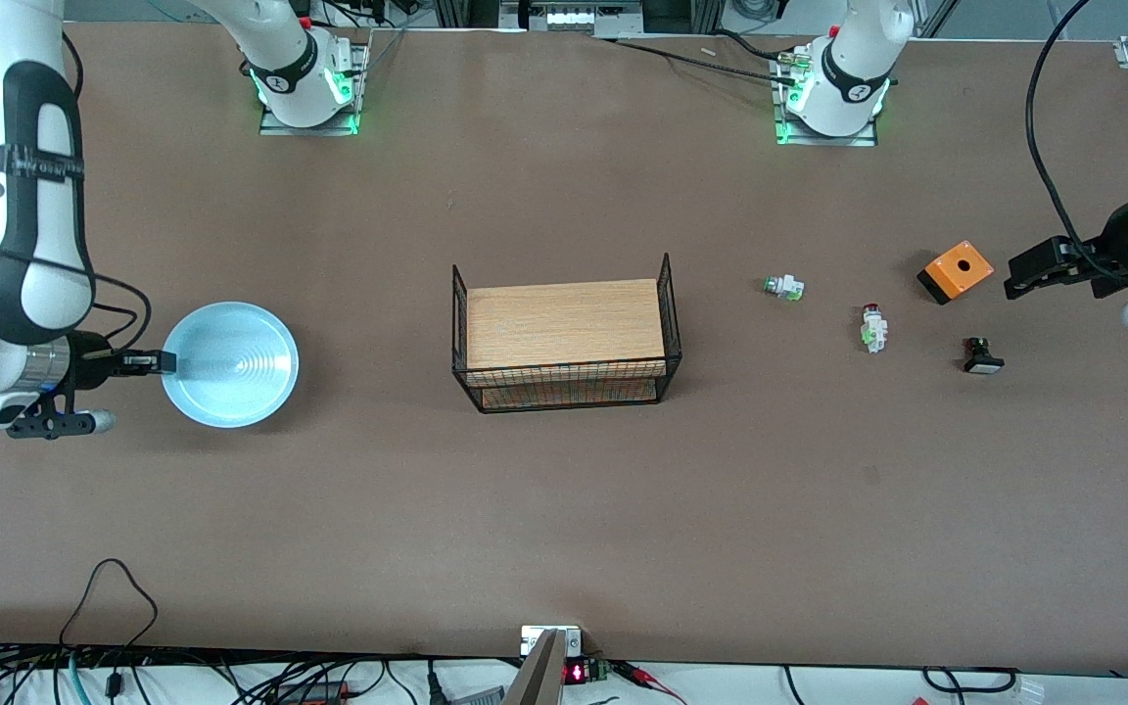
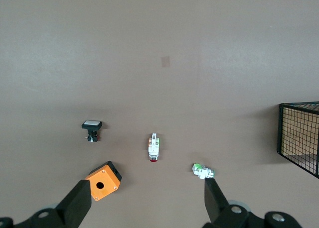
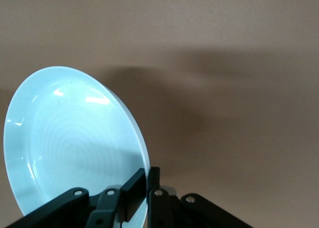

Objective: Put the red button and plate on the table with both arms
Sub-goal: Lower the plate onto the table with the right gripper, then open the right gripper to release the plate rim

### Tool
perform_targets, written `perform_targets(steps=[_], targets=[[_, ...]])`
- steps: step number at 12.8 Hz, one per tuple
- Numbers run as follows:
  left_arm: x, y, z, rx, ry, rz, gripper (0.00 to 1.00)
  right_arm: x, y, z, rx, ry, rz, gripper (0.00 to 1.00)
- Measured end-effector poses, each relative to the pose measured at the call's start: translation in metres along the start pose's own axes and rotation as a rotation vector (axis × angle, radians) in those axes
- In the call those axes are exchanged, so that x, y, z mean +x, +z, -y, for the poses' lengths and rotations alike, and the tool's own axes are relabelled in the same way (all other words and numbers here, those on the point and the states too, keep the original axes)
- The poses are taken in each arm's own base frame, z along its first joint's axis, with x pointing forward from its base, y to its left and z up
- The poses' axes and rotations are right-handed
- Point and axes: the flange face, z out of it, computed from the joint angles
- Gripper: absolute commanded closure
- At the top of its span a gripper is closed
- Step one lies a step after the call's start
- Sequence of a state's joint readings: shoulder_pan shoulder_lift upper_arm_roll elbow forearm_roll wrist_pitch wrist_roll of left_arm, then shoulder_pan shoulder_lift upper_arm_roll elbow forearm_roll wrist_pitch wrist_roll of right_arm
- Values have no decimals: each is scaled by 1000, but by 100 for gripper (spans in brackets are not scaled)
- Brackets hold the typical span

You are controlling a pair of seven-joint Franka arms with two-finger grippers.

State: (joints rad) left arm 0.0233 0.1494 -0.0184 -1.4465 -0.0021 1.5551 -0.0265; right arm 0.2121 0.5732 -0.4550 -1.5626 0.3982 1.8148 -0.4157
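Observation:
The pale blue plate [image 1: 231,364] is at the right arm's end of the brown table [image 1: 564,509]. My right gripper [image 1: 164,362] is shut on its rim, one finger inside the plate [image 3: 70,138] and one outside, as the right gripper [image 3: 148,174] shows in its wrist view. The plate is held above the table. The red button [image 1: 873,326] lies on its side on the table toward the left arm's end, free of any grip. My left gripper [image 1: 1014,277] hangs open above the table beside the orange box. The left gripper [image 2: 145,185] holds nothing, and the red button [image 2: 154,147] lies ahead of it.
A wood-floored black wire basket [image 1: 564,333] stands mid-table. Near the red button lie a green-capped switch [image 1: 783,287], an orange box [image 1: 956,271] and a black switch [image 1: 982,355]. Cables run along the table edge nearest the front camera.

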Motion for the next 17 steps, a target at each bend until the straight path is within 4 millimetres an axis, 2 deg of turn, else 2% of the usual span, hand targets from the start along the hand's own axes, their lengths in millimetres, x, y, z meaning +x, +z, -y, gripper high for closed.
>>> perform_targets(steps=[6, 8, 10, 13, 14, 15, 17], targets=[[2, -2, 0, -1, 2, -25, 0, 23, 76, -51, 75, -66, -91, 97], [2, -3, -1, -2, 5, -25, 0, 27, 95, -58, 88, -65, -110, 96], [2, -4, -2, -2, 9, -27, 0, 30, 106, -60, 86, -62, -120, 88], [1, -5, -1, -2, 10, -29, 0, 33, 111, -57, 81, -78, -124, 54], [1, -5, -1, -2, 10, -29, 0, 34, 111, -56, 80, -81, -126, 24], [1, -5, -1, -2, 10, -30, 0, 34, 110, -56, 80, -83, -127, 0], [1, -6, -1, -2, 10, -30, 0, 35, 109, -56, 78, -104, -130, 0]])
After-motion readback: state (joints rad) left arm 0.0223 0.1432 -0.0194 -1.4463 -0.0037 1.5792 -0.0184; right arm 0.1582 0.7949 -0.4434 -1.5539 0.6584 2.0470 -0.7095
